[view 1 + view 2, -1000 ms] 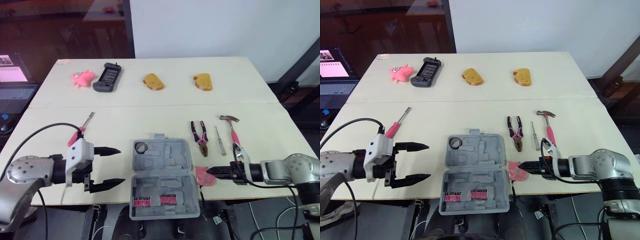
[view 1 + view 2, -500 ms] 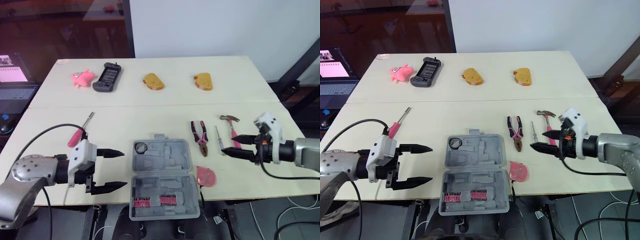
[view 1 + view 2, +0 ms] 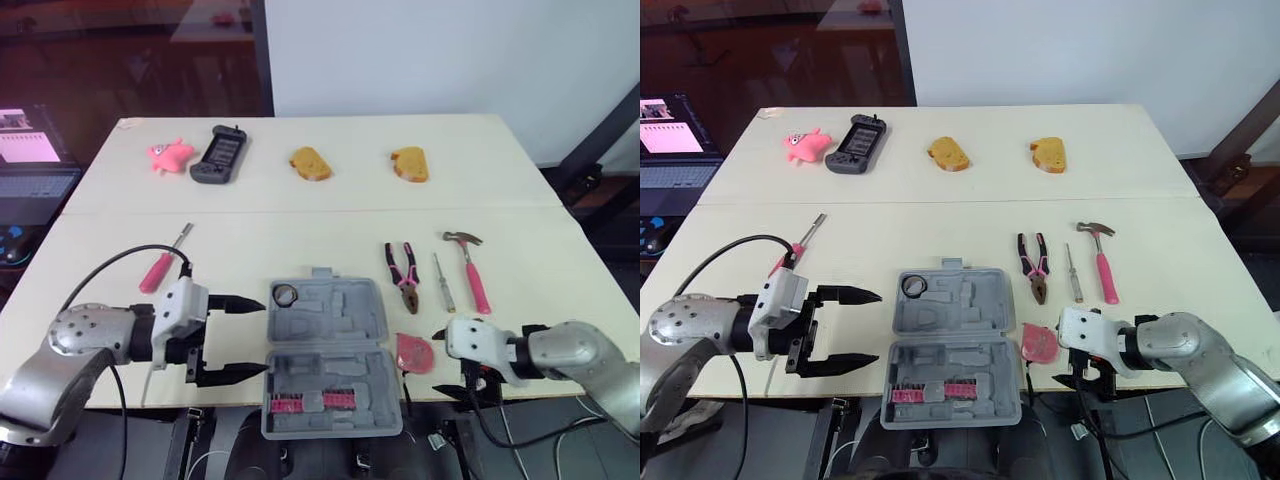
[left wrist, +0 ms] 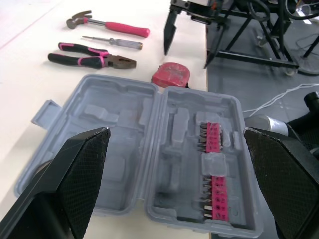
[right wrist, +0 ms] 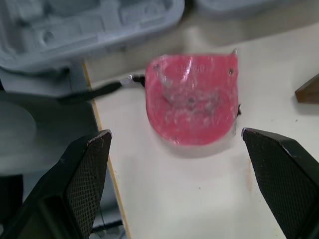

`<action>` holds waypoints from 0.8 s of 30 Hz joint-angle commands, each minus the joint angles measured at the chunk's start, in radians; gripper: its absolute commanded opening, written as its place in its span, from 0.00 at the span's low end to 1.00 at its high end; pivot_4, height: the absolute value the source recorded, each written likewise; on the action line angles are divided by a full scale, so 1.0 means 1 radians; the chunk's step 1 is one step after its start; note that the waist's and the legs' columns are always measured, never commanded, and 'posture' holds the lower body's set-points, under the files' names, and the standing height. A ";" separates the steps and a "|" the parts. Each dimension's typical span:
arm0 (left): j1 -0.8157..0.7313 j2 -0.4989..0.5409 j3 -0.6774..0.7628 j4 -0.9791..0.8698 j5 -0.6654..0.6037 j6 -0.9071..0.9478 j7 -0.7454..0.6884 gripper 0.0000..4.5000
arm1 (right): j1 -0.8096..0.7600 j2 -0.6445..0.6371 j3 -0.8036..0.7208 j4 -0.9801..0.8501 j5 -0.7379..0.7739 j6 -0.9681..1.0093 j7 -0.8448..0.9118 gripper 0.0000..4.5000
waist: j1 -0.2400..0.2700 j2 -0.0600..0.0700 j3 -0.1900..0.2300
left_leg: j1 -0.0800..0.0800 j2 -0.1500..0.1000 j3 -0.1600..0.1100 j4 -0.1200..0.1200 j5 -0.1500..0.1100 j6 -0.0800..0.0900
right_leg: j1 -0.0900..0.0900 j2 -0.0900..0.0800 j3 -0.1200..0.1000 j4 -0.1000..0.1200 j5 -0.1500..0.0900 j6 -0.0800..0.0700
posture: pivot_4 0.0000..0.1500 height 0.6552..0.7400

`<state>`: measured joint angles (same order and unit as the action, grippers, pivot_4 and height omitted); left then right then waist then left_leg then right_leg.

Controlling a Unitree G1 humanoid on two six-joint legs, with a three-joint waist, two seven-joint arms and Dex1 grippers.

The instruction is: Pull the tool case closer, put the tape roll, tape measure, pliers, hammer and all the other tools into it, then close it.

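**Tape measure [image 3: 411, 352] not yet gripped**

The right gripper [image 5: 175, 133], spread wide, faces the red tape measure, which lies just right of the open tool case [image 3: 325, 330] at the table's [image 3: 300, 230] near edge. The left gripper [image 3: 262, 335] gapes at the case's left side.

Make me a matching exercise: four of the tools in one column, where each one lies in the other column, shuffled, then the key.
1. tape measure
2. hammer
3. pink-handled screwdriver
4. tape roll

A. inside the open tool case, in its far left corner
B. rightmost tool on the table
C. on the table, left of the tool case
D. at the table's front edge, just right of the tool case

Pairs: 1-D, 2-B, 3-C, 4-A.
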<state>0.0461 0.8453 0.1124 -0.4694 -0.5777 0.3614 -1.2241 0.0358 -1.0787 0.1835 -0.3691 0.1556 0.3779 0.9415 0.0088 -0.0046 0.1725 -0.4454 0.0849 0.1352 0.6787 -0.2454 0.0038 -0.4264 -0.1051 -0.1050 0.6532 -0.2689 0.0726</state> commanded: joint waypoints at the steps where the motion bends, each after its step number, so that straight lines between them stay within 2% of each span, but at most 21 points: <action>1: 0.020 0.014 0.020 -0.016 0.012 -0.013 0.015 1.00 | -0.038 0.056 0.037 0.038 -0.050 -0.027 -0.013 0.98 | 0.001 0.001 0.000 | 0.000 0.000 0.000 0.000 0.000 0.000 | 0.000 0.000 0.000 0.000 0.000 0.000 | 1.00 0.75; 16: 0.051 0.031 0.052 -0.031 0.004 -0.006 0.039 1.00 | -0.080 0.150 0.088 0.131 -0.102 -0.066 0.049 0.98 | 0.003 0.001 0.000 | 0.001 0.000 0.000 0.000 0.000 0.000 | 0.000 0.000 0.000 0.000 0.000 0.000 | 1.00 0.75; 21: 0.046 0.032 0.051 -0.026 0.003 -0.007 0.041 1.00 | -0.081 0.152 0.065 0.132 -0.108 -0.057 0.053 0.65 | 0.003 0.001 0.000 | 0.001 0.000 -0.001 0.000 0.000 0.000 | 0.001 0.000 0.000 0.000 0.000 0.000 | 1.00 0.75; 24: 0.039 0.029 0.048 -0.018 0.004 -0.009 0.041 1.00 | -0.082 0.129 0.039 0.101 -0.093 -0.023 0.070 0.65 | 0.004 0.001 0.000 | 0.001 0.000 0.000 0.000 0.000 0.000 | 0.001 0.000 0.000 0.000 0.000 0.000 | 1.00 0.75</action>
<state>0.0981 0.8641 0.1362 -0.4733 -0.5648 0.3633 -1.1859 -0.0417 -0.9266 0.2626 -0.2347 0.0535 0.3359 0.9974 0.0125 -0.0039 0.1726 -0.4443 0.0849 0.1347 0.6791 -0.2453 0.0037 -0.4256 -0.1049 -0.1051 0.6534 -0.2688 0.0725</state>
